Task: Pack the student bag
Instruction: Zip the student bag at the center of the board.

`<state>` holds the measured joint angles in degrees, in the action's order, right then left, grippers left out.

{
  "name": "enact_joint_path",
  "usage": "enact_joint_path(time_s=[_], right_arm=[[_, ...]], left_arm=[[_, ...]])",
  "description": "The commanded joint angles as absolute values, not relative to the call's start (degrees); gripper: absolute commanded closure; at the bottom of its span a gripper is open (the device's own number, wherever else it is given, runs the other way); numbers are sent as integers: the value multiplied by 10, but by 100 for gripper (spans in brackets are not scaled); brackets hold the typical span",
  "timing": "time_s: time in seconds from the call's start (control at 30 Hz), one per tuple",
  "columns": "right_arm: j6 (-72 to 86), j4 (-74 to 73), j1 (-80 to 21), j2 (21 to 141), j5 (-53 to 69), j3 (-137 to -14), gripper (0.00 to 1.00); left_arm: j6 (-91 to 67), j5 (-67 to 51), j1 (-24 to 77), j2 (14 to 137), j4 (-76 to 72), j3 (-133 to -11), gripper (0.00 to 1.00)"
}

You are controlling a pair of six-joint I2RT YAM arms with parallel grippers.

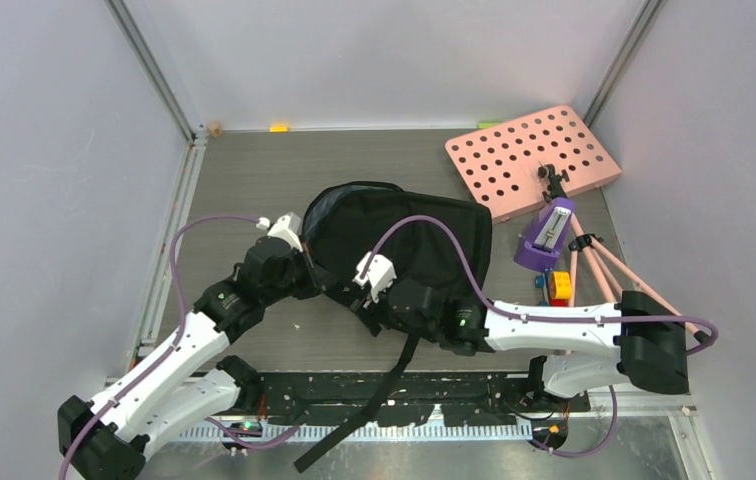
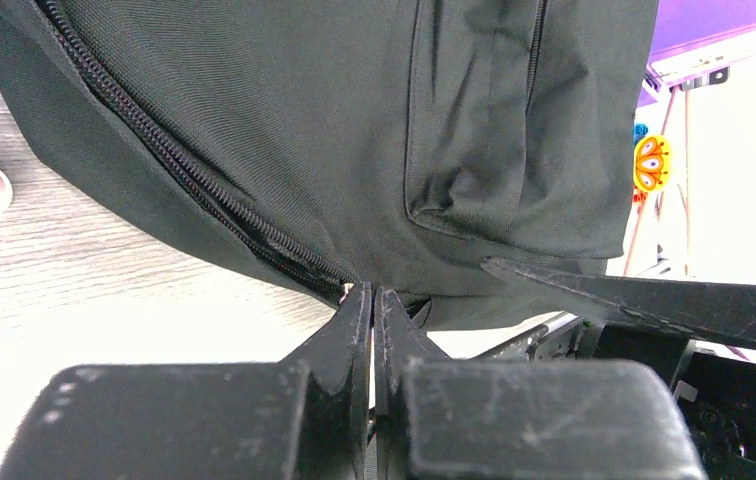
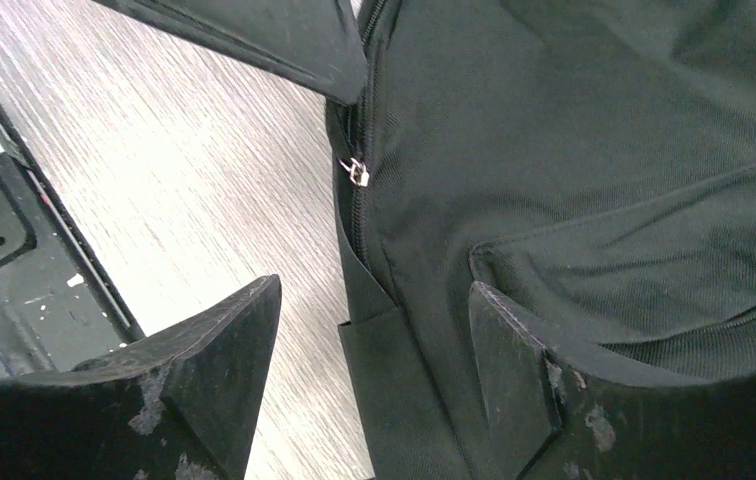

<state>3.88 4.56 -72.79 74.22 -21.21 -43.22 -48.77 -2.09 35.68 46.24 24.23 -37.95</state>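
At the near edge of the student bag (image 1: 424,258), left gripper (image 2: 374,292) sits closed, right gripper (image 3: 374,285) spread wide.

Plain panels close the space in on three sides: a left wall (image 1: 44,150), a back wall (image 1: 384,50) and a right wall (image 1: 724,130), all a flat whitish grey with a faint lilac cast. Slim metal posts (image 1: 154,70) run up the two back corners. The surface (image 1: 354,165) is grey board with a fine wood grain running side to side, edged on the left by a silvery metal rail (image 1: 166,260). Along its near edge lies a black plate (image 1: 304,385) dotted with small holes, and beyond that a brushed metal ledge (image 1: 654,450). The light is soft and even, with hardly any shadow; close up, the grain washes out almost to white.
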Motion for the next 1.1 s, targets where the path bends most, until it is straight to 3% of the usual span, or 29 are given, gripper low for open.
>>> enact_joint_path(time_s=[0.0,0.17,0.3,0.43,0.53,0.6,0.87,1.07], right_arm=[[20,89,-730,735,-196,-458,25],[3,115,-725,786,-208,-470,25],[-18,146,-717,826,-211,-475,32],[-26,141,-716,857,-213,-489,59],[-23,134,-716,860,-214,-489,91],[-21,122,-716,856,-214,-488,98],[-2,70,-740,813,-225,-459,99],[27,51,-761,802,-230,-444,100]], left_arm=[[-475,-12,359,452,235,-412,100],[-472,-10,359,455,234,-413,100],[-467,-5,359,453,238,-417,100],[-460,18,359,450,243,-424,100],[-446,33,359,451,252,-430,100],[-432,69,359,455,271,-437,100],[-367,189,352,470,316,-483,100],[-330,186,324,492,308,-506,100]])
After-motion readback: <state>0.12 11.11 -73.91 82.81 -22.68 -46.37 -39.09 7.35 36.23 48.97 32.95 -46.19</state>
